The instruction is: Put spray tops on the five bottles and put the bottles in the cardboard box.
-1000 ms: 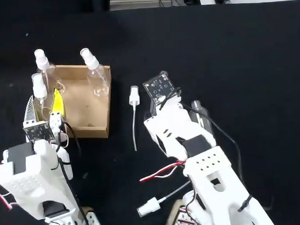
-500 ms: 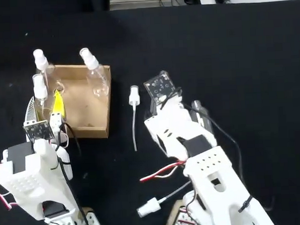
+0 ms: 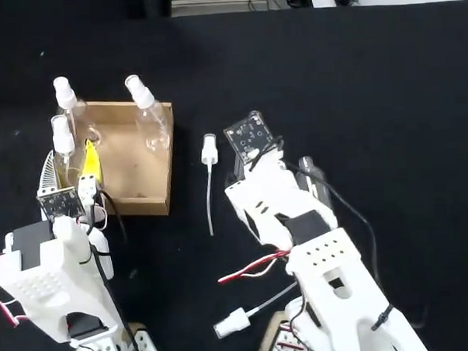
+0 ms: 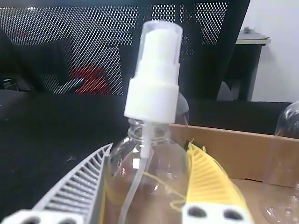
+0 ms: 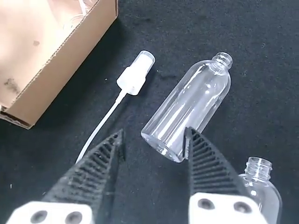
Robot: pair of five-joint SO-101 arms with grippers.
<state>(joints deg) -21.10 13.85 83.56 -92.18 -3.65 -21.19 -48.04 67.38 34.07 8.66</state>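
Black table bearing a cardboard box, a loose spray top beside it, an uncapped bottle on its side

Box floor open; bottles line far, left edges.

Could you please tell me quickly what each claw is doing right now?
Left claw: closed on a capped bottle.
Right claw: open, holding nothing.
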